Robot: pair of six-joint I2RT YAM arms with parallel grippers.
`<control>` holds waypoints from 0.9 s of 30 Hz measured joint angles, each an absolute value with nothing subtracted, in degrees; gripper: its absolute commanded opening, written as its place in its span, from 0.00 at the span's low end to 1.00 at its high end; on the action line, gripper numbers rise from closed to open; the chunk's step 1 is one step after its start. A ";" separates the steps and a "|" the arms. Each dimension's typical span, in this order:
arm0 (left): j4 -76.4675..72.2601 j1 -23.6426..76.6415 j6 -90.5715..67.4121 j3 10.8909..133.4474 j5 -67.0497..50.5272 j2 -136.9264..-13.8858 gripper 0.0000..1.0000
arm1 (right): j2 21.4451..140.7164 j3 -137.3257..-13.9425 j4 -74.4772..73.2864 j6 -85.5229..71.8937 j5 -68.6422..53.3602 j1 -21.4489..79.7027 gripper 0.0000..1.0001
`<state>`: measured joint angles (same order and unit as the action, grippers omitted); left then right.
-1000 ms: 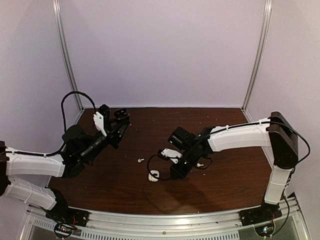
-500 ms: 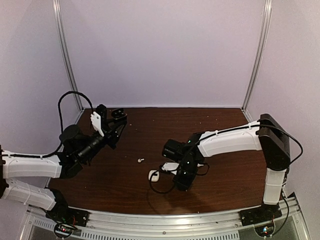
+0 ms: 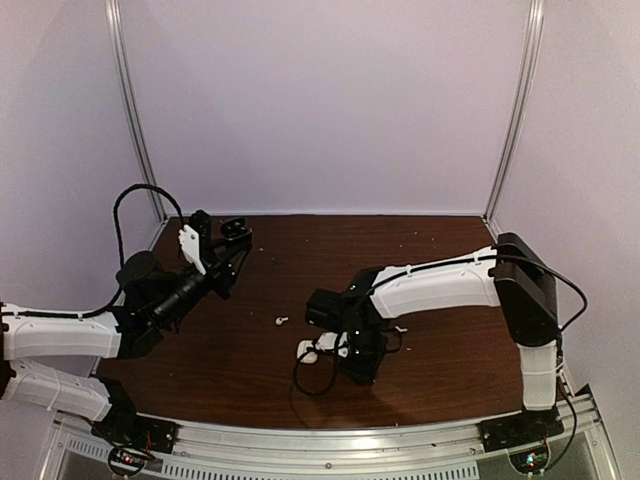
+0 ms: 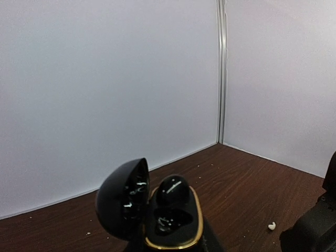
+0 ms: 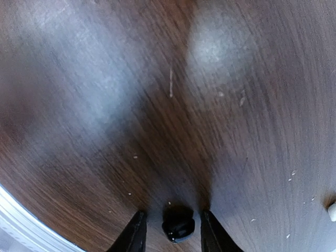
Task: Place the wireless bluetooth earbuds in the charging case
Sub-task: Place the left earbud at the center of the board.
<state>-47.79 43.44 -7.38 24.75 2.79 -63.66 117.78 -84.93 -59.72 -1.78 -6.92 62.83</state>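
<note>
black case base cropped, white object edge-clipped

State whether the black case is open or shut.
Open: the case has its lid swung back, exposing the wells.

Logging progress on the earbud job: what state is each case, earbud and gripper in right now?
Black charging case: lid open.
Seated black earbud: in one slot of that case; the other slot looks empty.
Left gripper: shut on the black charging case.
Right gripper: open, fingers astride the loose black earbud.
Loose black earbud: lying on the table, ungripped.
White charging case: on the table, lid state unclear.
White earbud: loose on the table.
</note>
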 measured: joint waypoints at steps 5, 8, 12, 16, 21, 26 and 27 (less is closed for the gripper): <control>-47.75 43.44 -7.14 24.60 2.76 -63.59 0.00 | 120.44 -89.08 -62.92 -1.89 -3.99 64.18 0.34; -47.72 43.44 -6.98 24.21 2.76 -63.46 0.00 | 121.40 -90.59 -64.12 -2.04 -2.83 64.84 0.33; -47.57 43.44 -6.74 23.92 2.76 -63.24 0.00 | 121.54 -90.83 -65.54 -2.83 -2.28 65.39 0.35; -47.46 43.44 -6.61 23.86 2.74 -63.24 0.00 | 121.54 -90.83 -66.65 -3.38 -2.02 65.60 0.34; -47.48 43.44 -6.52 23.57 2.74 -63.24 0.00 | 121.54 -90.83 -67.26 -3.46 -1.13 65.63 0.31; -47.46 43.44 -6.50 23.55 2.74 -63.24 0.00 | 121.54 -90.83 -67.40 -3.42 -0.99 65.65 0.28; -47.48 43.44 -6.48 23.55 2.74 -63.24 0.00 | 121.56 -90.83 -67.40 -3.44 -0.99 65.65 0.27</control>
<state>-47.48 43.44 -6.48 23.55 2.74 -63.24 121.56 -90.83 -67.40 -3.44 -0.99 65.65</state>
